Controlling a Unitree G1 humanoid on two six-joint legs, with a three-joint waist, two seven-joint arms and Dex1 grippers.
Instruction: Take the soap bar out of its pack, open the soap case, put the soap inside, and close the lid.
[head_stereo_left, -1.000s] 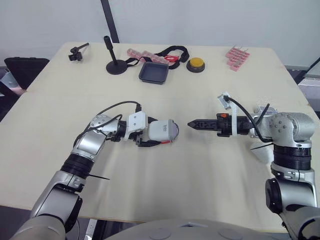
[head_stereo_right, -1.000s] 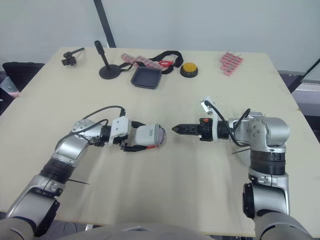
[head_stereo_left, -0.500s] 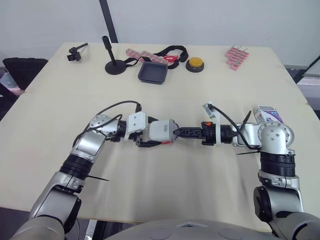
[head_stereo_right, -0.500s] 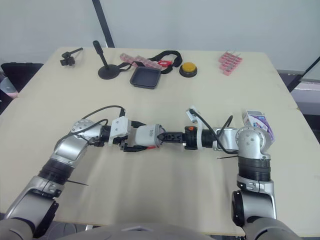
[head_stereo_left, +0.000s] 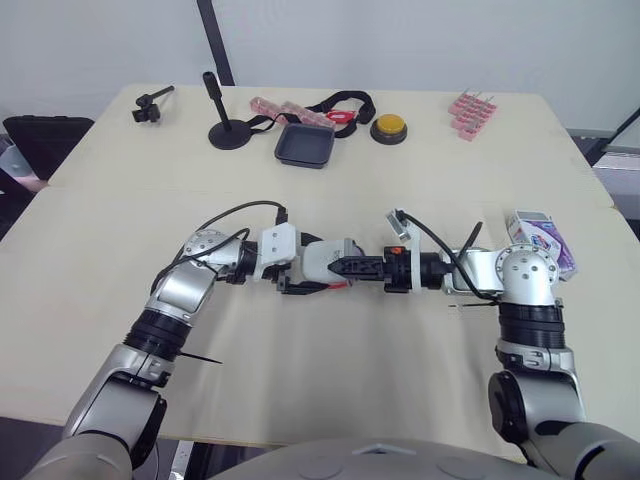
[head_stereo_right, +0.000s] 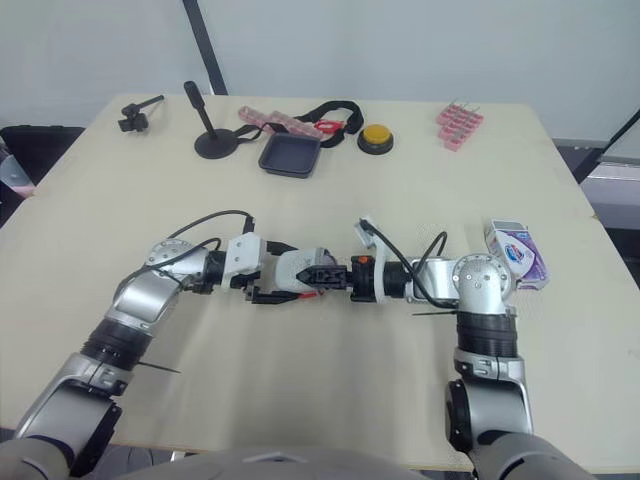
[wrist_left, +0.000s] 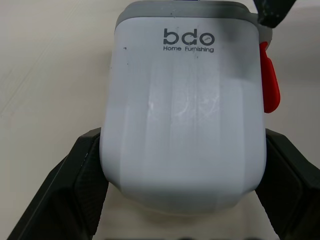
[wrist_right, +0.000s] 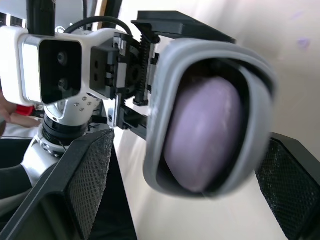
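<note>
Left gripper (head_stereo_left: 300, 274) fingers clamp white plastic soap case with grey rim (wrist_left: 182, 115) sideways at table (head_stereo_left: 330, 380) middle; lilac oval soap bar (wrist_right: 202, 132) inside open mouth. Right gripper (head_stereo_left: 355, 268) fingers wide, straddling rim. Risk: push from right shifts case in grip, bar slips out.

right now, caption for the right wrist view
Lilac soap inside the soap case held by the left gripper, right gripper open around it
</note>
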